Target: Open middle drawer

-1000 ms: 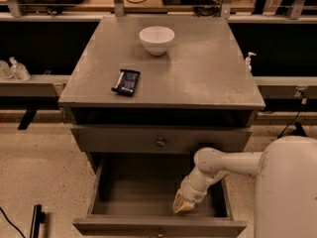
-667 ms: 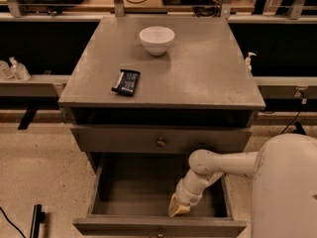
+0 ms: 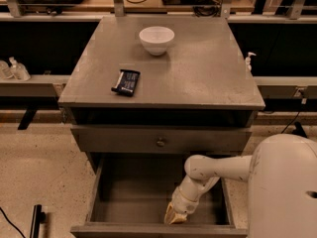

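Matte grey cabinet (image 3: 198,73); gripper (image 3: 174,216) inside open middle drawer (image 3: 131,195)

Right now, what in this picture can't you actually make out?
- The middle drawer: its front face and knob are cut off by the bottom edge of the camera view.
- The lowest drawer: hidden beneath the open middle drawer.
- The gripper, inside the drawer by its front wall: contact with the wall is unclear.
- The dark packet: print too small to read.
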`<state>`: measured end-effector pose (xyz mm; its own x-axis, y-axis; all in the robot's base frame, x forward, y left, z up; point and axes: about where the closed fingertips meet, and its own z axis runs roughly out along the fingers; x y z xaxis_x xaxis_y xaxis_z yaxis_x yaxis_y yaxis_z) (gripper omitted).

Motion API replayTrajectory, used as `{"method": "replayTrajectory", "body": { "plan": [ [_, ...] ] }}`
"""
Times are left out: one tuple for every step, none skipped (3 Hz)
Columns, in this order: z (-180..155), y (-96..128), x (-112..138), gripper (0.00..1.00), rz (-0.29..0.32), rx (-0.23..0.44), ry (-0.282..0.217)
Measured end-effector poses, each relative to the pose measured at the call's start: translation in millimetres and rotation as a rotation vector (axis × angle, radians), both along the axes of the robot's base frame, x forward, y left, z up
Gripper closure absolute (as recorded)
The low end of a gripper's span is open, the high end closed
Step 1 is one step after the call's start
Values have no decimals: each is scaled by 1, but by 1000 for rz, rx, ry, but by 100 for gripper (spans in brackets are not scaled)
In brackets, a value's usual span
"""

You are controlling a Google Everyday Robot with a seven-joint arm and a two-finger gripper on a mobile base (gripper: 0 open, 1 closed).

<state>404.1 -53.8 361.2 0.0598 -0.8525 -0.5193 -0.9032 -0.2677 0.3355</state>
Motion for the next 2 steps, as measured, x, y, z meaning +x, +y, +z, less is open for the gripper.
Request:
{"method": "replayTrajectory", "body": {
  "plan": [
    [18, -6, -21, 100, -11, 17, 16],
    [18, -6, -21, 100, -11, 17, 16]
  ]
}}
